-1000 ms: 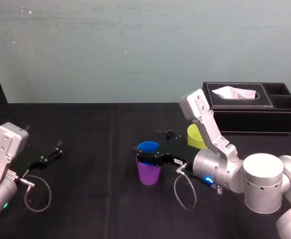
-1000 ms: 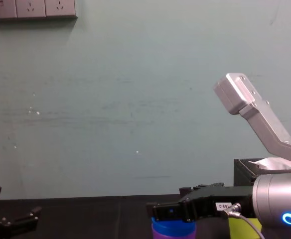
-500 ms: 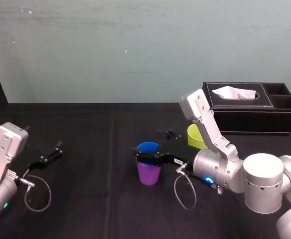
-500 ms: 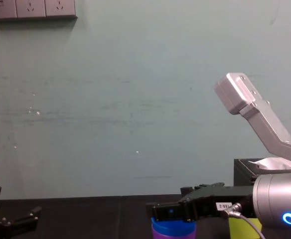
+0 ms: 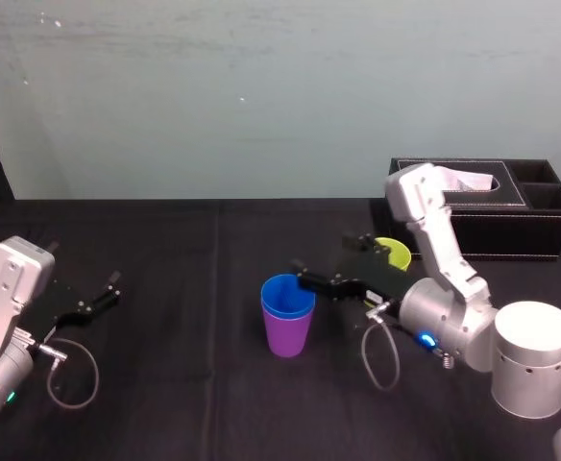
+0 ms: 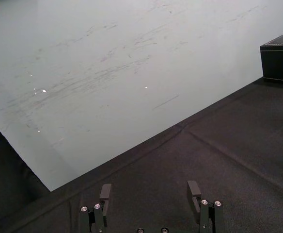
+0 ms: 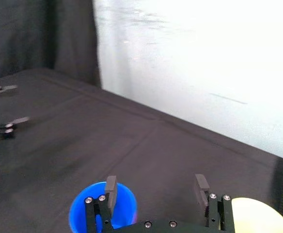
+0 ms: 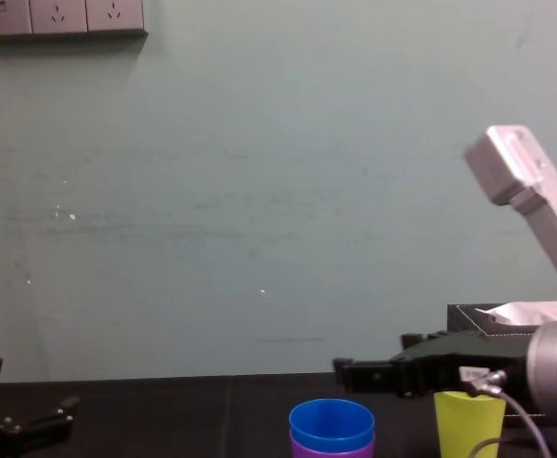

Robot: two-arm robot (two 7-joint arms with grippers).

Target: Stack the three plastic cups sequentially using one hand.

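Head view first: the blue cup [image 5: 287, 292] sits nested inside the purple cup [image 5: 288, 337], upright, near the middle of the black table [image 5: 184, 384]. The yellow-green cup [image 5: 394, 254] stands alone behind and to the right of that pair, in front of the black tissue box [image 5: 482, 219].

My working hand, the right gripper [image 5: 327, 257], hangs between the two-cup stack and the yellow-green cup. Its fingers are spread wide and hold nothing. One fingertip ends just beside the blue rim on its right side (from up here I cannot tell whether it touches).

The chest view settles that. The right gripper [image 8: 372, 355] is higher than the blue cup [image 8: 331, 419], with a thin strip of dark table showing between finger and rim. Only a strip of the purple cup [image 8: 331, 445] shows beneath the blue one. The yellow-green cup [image 8: 469, 425] stands just right of the stack, apart from it, with the tissue box [image 8: 507, 319] behind.

On the right wrist view I see the right gripper [image 7: 155, 187] gaping, one finger crossing the blue cup [image 7: 124, 204] and the yellow-green cup [image 7: 255, 216] past the other finger.

The left gripper [image 5: 93, 298] rests parked at the far left of the table. On the left wrist view the left gripper [image 6: 149, 191] is spread apart over bare cloth.
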